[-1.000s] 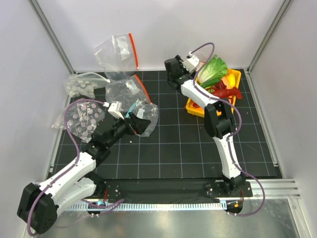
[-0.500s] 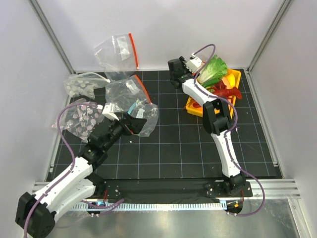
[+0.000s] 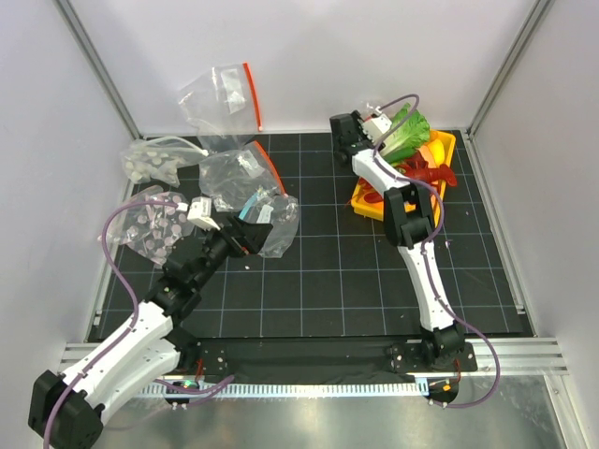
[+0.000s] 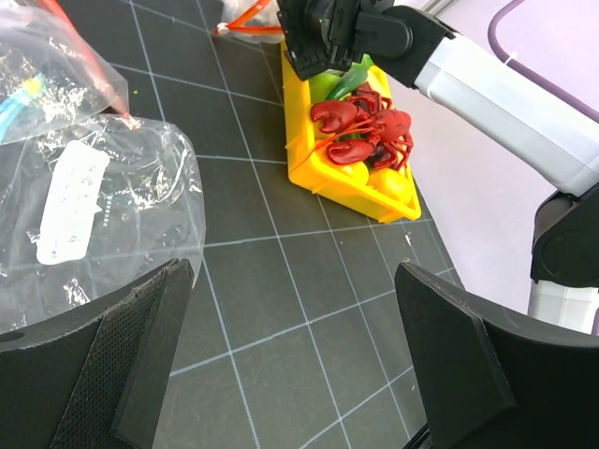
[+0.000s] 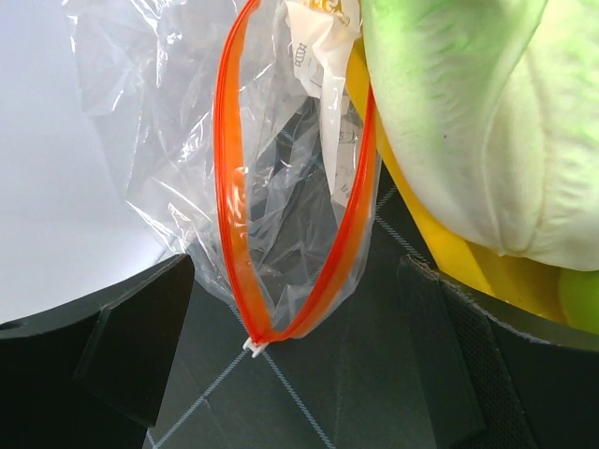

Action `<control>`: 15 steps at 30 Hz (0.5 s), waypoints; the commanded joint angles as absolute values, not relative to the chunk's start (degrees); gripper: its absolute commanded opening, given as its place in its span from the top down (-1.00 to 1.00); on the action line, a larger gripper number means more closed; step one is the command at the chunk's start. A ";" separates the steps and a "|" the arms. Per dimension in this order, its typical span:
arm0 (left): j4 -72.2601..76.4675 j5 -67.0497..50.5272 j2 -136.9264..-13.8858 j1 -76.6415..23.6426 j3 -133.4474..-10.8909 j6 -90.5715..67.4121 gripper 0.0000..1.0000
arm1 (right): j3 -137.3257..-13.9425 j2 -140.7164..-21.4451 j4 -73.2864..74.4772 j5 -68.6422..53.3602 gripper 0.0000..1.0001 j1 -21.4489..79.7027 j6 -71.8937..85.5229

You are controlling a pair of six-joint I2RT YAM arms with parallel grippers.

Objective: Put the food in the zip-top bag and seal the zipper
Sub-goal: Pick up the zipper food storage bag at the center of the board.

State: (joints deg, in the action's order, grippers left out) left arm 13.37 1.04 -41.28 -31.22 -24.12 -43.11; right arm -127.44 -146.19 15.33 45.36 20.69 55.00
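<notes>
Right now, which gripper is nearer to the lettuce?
Right. The right gripper hovers open right beside the lettuce at the yellow tray's far end. The left gripper, also open, is across the mat, over the zip-top bag.

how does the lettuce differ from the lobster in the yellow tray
The lettuce is green and leafy with a pale base; the lobster is red with claws and thin legs. The lettuce is bigger and sticks out over the tray's far edge; the lobster lies flat inside it. Both sit in the yellow tray.
</notes>
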 commanded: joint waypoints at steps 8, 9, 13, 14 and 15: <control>14.94 0.88 -40.26 -31.46 -23.82 -43.77 -0.89 | -132.63 -151.35 7.84 45.09 -0.26 19.51 56.96; 14.94 0.97 -40.25 -31.46 -23.82 -43.77 -0.89 | -132.45 -151.52 7.13 44.91 0.07 19.51 56.61; 14.50 1.23 -40.08 -31.46 -23.99 -43.42 -0.89 | -132.10 -151.00 5.19 45.17 0.98 19.95 52.24; 14.41 1.40 -39.99 -31.46 -23.99 -43.42 -0.89 | -131.23 -150.39 3.27 45.52 0.98 20.30 50.90; 14.41 1.41 -39.99 -31.46 -23.99 -43.33 -0.89 | -130.70 -149.68 2.38 45.88 0.98 20.56 49.41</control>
State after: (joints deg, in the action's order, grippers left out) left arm 13.34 1.04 -40.84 -31.22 -24.01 -43.35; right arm -130.28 -152.31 8.93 43.48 19.57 53.71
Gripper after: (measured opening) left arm 0.946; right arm 0.049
